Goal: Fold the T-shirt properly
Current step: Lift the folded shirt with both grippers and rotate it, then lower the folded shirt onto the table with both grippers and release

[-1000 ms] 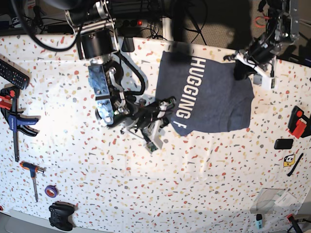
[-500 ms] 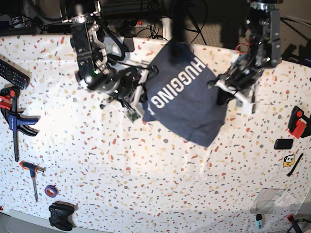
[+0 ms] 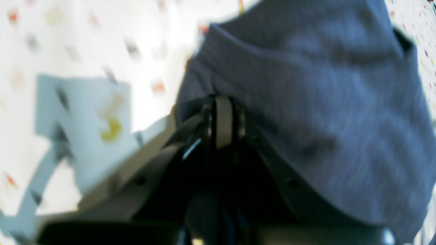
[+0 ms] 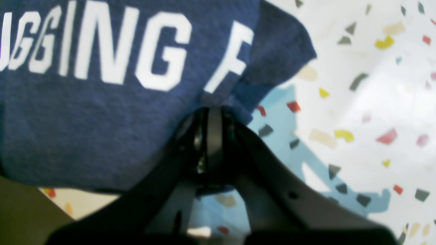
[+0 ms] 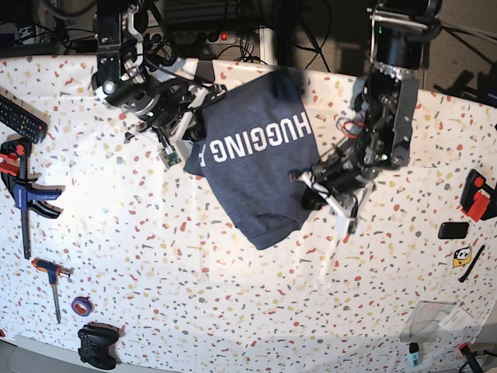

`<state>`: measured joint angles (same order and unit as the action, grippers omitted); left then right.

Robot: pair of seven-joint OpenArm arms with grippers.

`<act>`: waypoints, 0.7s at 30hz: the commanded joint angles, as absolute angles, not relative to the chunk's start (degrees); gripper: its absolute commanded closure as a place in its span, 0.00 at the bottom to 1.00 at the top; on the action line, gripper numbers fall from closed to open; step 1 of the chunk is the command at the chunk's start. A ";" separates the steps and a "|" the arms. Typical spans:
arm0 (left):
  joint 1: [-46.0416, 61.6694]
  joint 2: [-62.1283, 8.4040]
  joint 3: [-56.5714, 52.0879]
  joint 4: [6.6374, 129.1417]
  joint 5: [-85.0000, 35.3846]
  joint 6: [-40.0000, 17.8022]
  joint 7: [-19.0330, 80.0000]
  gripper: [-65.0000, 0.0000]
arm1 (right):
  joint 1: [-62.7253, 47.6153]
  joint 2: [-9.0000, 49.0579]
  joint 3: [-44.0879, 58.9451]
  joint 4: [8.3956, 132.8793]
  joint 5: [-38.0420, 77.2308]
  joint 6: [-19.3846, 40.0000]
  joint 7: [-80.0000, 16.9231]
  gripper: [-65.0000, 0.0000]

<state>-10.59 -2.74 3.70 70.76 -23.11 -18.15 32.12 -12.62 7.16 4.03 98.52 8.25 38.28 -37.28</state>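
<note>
**Both grippers pinching the shirt, cloth slung between them above the tabletop**

The right gripper (image 4: pixel 214 115), on the left of the base view, has its jaws pressed together on a bunched edge of the T-shirt (image 5: pixel 260 167), just beside the last white letter of the print. The left gripper (image 3: pixel 223 112), on the right of the base view, is likewise clamped on a fold of the plain blue-grey cloth; its view is blurred, so which hem or corner it holds cannot be told.

Between the two grips the shirt hangs as a slack sheet over the far middle of the tabletop (image 5: pixel 233 295), lettered side up, the word HUGGING running across it. A loose lobe of cloth droops toward the near side, below the line between the grippers; whether it touches the surface cannot be told.

Handling, as a judgement: the cotton is soft, light and limp. It holds no shape of its own, sags wherever it is unsupported and creases readily, but is not fragile or slippery. Pinching a small bunch, as here, gathers the cloth into a point, so the edge between the grips will not lie straight unless it is drawn taut. Better holds for a clean fold would be two corners of one hem or the shoulder seams, kept well apart

Tools, a game controller and small items lie along the tabletop's left and right margins, well apart from the shirt
</note>
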 commanded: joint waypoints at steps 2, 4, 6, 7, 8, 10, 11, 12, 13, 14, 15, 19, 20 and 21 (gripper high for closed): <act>-13.78 -2.74 3.60 71.75 -23.77 -18.46 30.81 1.00 | -12.27 7.31 4.78 99.74 9.19 38.81 -35.99 1.00; -15.31 -2.76 3.60 71.75 -23.20 -18.46 30.85 1.00 | -12.27 7.31 5.34 99.74 9.19 38.81 -35.99 1.00; -16.49 -2.74 3.57 71.75 -21.45 -18.44 30.81 1.00 | -12.25 7.31 5.89 99.74 9.19 38.81 -35.99 1.00; -16.97 -2.76 3.57 71.75 -20.75 -18.44 30.83 1.00 | -12.25 7.31 6.20 99.77 9.19 38.81 -35.99 1.00; -17.32 -2.94 3.60 71.75 -20.84 -18.44 31.24 1.00 | -12.25 7.31 6.48 99.77 9.19 38.81 -35.99 1.00; -17.61 -3.05 3.40 71.77 -21.52 -18.44 32.36 1.00 | -12.25 7.33 7.18 99.77 9.19 38.81 -35.99 1.00; -17.61 -3.05 3.38 71.77 -21.82 -18.44 33.61 1.00 | -12.25 7.31 7.62 99.77 9.21 38.81 -36.01 1.00; -17.61 -3.05 3.38 71.77 -22.70 -18.46 35.46 1.00 | -12.25 7.31 8.10 99.79 9.23 38.81 -35.99 1.00; -17.61 -3.05 3.38 71.77 -23.55 -18.48 37.78 1.00 | -12.25 7.33 8.71 99.83 9.61 38.81 -35.99 1.00; -17.61 -3.05 3.38 71.77 -24.36 -18.81 40.62 1.00 | -12.25 7.31 9.39 99.94 10.15 38.81 -35.99 1.00; -17.61 -3.07 3.38 71.77 -25.15 -19.99 43.46 1.00 | -12.25 7.33 10.13 100.01 11.22 38.83 -36.01 1.00; -16.93 -3.46 3.38 72.12 -30.11 -22.61 53.23 1.00 | -12.25 7.31 12.32 100.03 12.84 39.99 -36.42 1.00; -16.58 -4.08 3.38 72.38 -31.81 -22.61 53.60 1.00 | -12.25 7.31 12.43 100.03 12.82 40.00 -36.49 1.00; -16.14 -4.97 3.38 73.01 -33.08 -22.59 53.23 1.00 | -12.27 7.31 12.40 100.03 12.82 40.00 -36.56 1.00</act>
<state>-14.81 -4.64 3.51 71.83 -32.51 -22.13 54.04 -12.71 7.16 12.36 98.74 12.14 39.07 -37.54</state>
